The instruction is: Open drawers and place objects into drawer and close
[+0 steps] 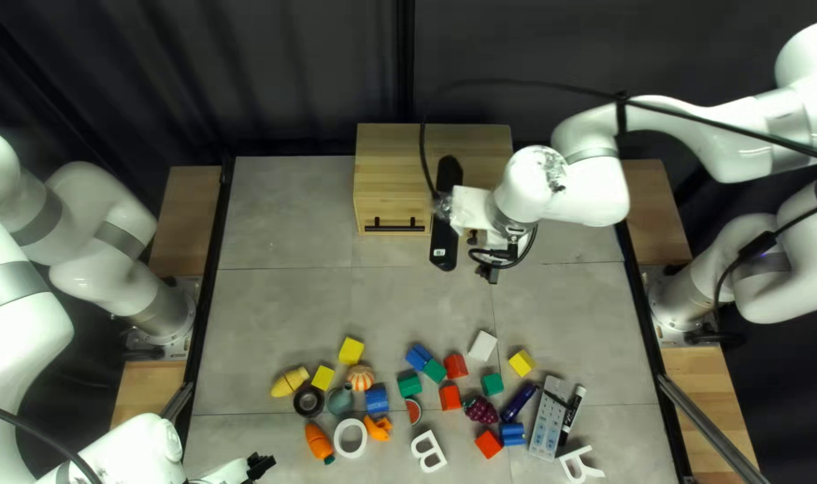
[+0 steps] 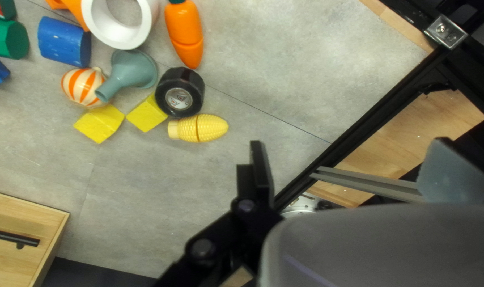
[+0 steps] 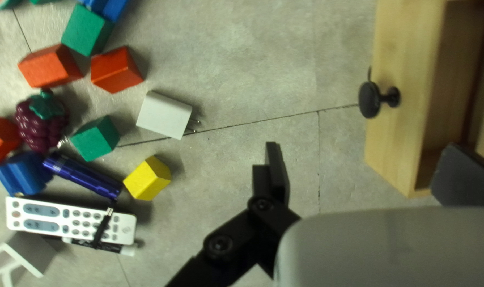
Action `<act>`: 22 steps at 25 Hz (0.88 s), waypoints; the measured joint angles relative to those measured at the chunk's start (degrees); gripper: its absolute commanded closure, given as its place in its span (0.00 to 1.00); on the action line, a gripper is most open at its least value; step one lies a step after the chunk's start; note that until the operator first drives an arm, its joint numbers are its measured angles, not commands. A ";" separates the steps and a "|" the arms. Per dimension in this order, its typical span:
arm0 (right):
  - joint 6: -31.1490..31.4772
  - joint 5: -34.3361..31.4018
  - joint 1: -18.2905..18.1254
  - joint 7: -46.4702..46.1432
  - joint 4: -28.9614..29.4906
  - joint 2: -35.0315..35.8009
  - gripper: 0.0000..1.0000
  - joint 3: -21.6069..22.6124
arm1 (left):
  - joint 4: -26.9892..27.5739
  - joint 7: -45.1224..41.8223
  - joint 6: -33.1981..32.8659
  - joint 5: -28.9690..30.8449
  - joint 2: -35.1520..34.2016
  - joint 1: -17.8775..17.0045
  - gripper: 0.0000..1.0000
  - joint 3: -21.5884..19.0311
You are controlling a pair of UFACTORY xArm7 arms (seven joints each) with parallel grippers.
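One printed label inside black tape

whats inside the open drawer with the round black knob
In the right wrist view, bare wood shows inside the drawer, with no object on the visible part. My right end effector and the view's edge hide the rest.

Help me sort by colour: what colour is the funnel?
The funnel is a muted grey-teal; it shows best in the left wrist view.

The right arm partly hides the wooden cabinet, whose open drawer the right wrist view cuts off.
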 measured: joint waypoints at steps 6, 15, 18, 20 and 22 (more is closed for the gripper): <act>0.78 -0.79 -0.36 -1.53 -1.03 -0.38 0.00 -0.39 | 0.00 0.00 0.00 0.00 0.00 0.00 0.00 0.00; -1.09 -0.69 -0.81 -4.19 -5.04 -4.32 0.00 -1.31 | 0.00 0.00 0.00 0.00 0.00 0.00 0.00 0.00; -2.26 0.23 -0.86 -5.28 -5.88 -4.86 0.00 -1.73 | 0.00 0.00 0.00 0.00 0.00 0.00 0.00 0.00; -2.96 0.58 -0.93 -5.99 -6.57 -5.28 0.00 -2.02 | 0.00 0.00 0.00 0.00 0.00 0.00 0.00 0.00; -3.59 0.55 -1.08 -6.54 -7.35 -5.78 0.00 -2.28 | 0.00 0.00 0.00 0.00 0.00 0.00 0.00 0.00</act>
